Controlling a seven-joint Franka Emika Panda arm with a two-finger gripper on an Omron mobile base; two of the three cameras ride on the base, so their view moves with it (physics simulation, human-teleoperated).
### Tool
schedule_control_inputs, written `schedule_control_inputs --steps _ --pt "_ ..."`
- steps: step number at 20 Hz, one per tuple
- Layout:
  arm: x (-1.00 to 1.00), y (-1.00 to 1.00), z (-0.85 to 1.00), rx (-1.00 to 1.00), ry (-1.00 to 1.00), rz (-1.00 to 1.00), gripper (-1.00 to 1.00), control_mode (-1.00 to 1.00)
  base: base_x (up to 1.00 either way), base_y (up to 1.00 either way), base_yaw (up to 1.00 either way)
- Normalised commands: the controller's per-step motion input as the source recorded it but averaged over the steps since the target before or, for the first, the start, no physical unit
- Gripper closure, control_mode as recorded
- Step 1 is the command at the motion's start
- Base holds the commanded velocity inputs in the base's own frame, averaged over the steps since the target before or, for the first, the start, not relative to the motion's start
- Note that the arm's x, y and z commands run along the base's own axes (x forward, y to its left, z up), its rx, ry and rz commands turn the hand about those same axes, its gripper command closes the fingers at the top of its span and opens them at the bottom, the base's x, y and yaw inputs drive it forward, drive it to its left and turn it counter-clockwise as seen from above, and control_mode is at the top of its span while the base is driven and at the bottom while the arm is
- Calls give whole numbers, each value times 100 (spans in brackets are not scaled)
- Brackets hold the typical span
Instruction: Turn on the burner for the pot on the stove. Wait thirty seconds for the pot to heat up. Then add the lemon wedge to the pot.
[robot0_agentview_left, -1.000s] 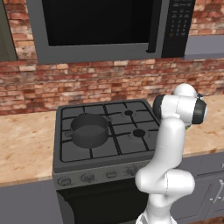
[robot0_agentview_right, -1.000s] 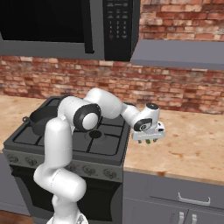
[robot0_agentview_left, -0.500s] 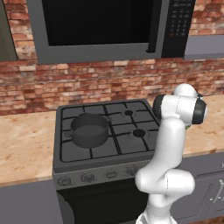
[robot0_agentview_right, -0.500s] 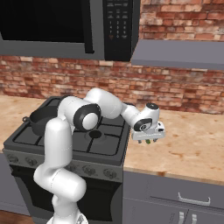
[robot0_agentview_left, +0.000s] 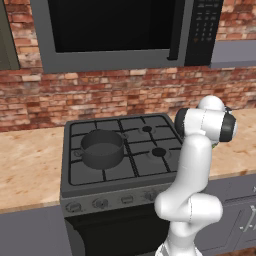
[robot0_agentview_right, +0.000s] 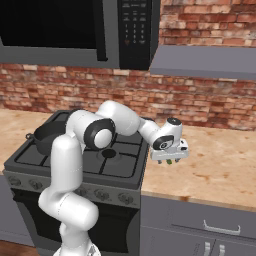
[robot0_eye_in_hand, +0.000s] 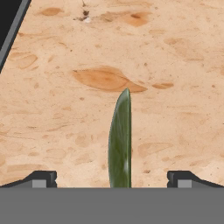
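Observation:
The dark grey pot (robot0_agentview_left: 102, 148) (robot0_agentview_right: 47, 136) sits on the front left burner of the stove (robot0_agentview_left: 150, 165) (robot0_agentview_right: 120, 169). My gripper (robot0_agentview_right: 169, 161) (robot0_eye_in_hand: 112, 179) hangs low over the counter to the right of the stove, pointing down, open. The lemon wedge (robot0_eye_in_hand: 120, 140) (robot0_agentview_right: 169, 161), a thin greenish sliver seen edge-on, lies on the counter midway between my two fingertips (robot0_eye_in_hand: 41, 178). Both fingertips stand well apart from it. I see no flame at any burner.
The stove's knobs (robot0_agentview_left: 100, 203) (robot0_agentview_right: 102, 196) run along its front panel. A dark microwave (robot0_agentview_left: 125, 30) hangs above the stove. Tan counter (robot0_agentview_right: 220, 165) (robot0_eye_in_hand: 166, 57) stretches to the right. The stove's edge (robot0_eye_in_hand: 11, 26) is close on one side of my hand.

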Motion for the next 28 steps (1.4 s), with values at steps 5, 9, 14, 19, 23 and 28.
schedule_control_inputs --steps 5,9,14,19,23,28 --pt "0 0 0 0 0 0 -100 -100 0 0 0" --pt "0 0 0 0 0 0 -100 -100 0 0 0" --pt "0 0 0 0 0 0 -100 -100 0 0 0" --pt "0 0 0 0 0 0 -100 -100 0 0 0" --pt "0 0 0 0 0 0 -100 -100 0 0 0" --pt "0 0 0 0 0 0 -100 -100 0 0 0"
